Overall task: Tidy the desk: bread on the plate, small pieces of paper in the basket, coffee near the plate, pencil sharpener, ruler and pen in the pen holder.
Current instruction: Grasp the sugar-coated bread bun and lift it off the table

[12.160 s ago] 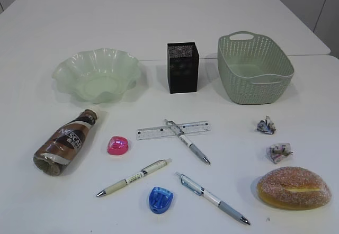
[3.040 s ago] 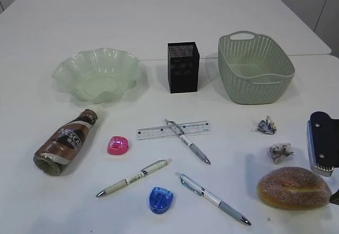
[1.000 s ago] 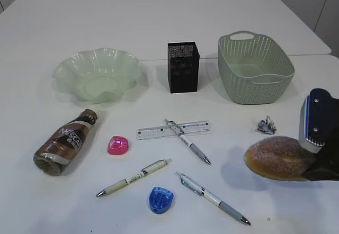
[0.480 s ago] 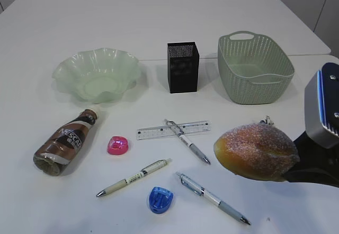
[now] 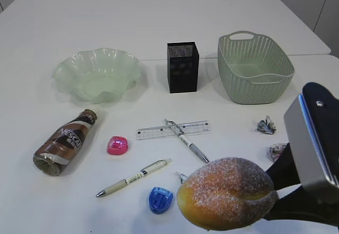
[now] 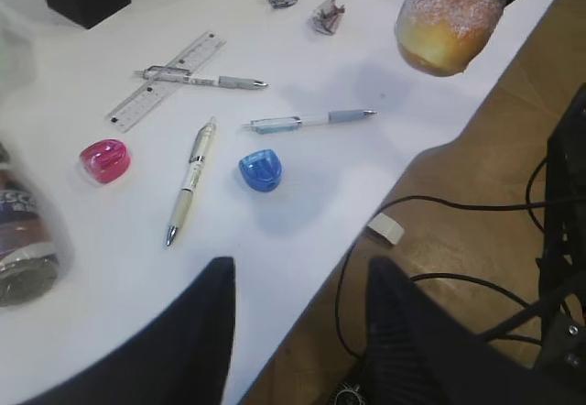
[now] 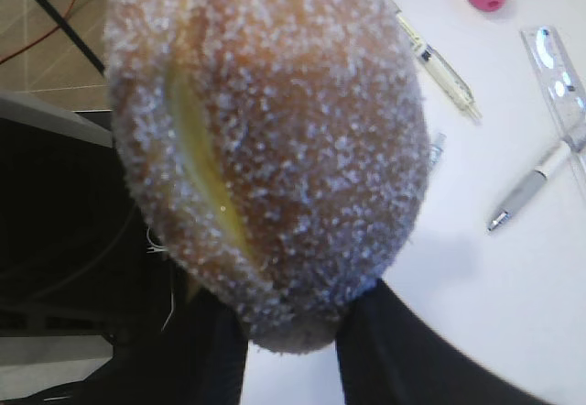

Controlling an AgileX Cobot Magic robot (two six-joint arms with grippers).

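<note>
Gripping the bread (image 5: 228,199) aloft, the right gripper (image 5: 273,191) must next swing it leftward over the plate (image 5: 98,75) and let go.

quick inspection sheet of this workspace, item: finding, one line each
surface: white desk, bare at the back
job's things: bread held in the air; plate, basket and pen holder look empty; coffee lying on its side; ruler under one of three pens; pink sharpener, blue sharpener
clutter: two paper scraps on the desk
grippers: right gripper shut on bread; left gripper open, empty
cables: black cables on the floor by the desk edge
surroundings: wood-look floor
</note>
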